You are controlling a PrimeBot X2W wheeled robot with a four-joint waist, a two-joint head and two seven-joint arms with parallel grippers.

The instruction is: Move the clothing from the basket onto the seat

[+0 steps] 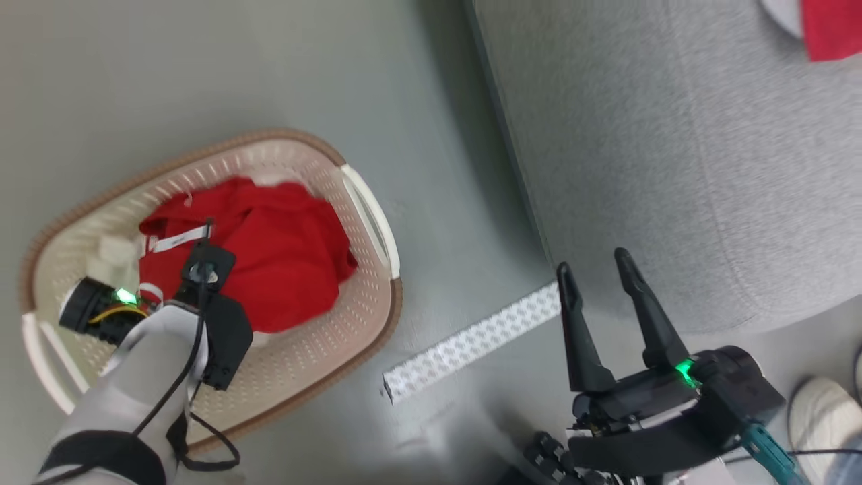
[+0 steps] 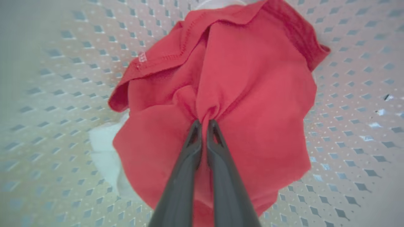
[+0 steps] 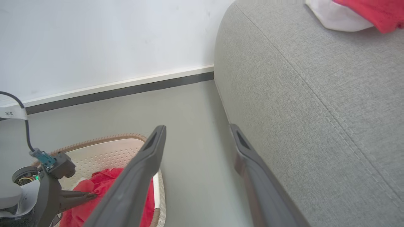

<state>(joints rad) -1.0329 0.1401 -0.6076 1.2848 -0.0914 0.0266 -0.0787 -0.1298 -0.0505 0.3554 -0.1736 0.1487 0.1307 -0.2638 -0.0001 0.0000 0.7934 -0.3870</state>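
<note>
Left gripper [image 2: 205,121]: my fingers are pinched shut on a fold of the red clothes [image 2: 252,94], down in the basket [image 1: 316,364].
Right gripper [image 1: 592,264]: fingers spread wide, empty, beside the seat [image 1: 673,168].
Done: one red-and-white piece [image 1: 832,27] lies on the seat.
To do: lift this bundle out and carry it across, I judge.

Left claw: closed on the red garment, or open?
Shut on it. The left claw has its fingertips together, with the red garment puckered into a pinch between them, inside the basket.
</note>
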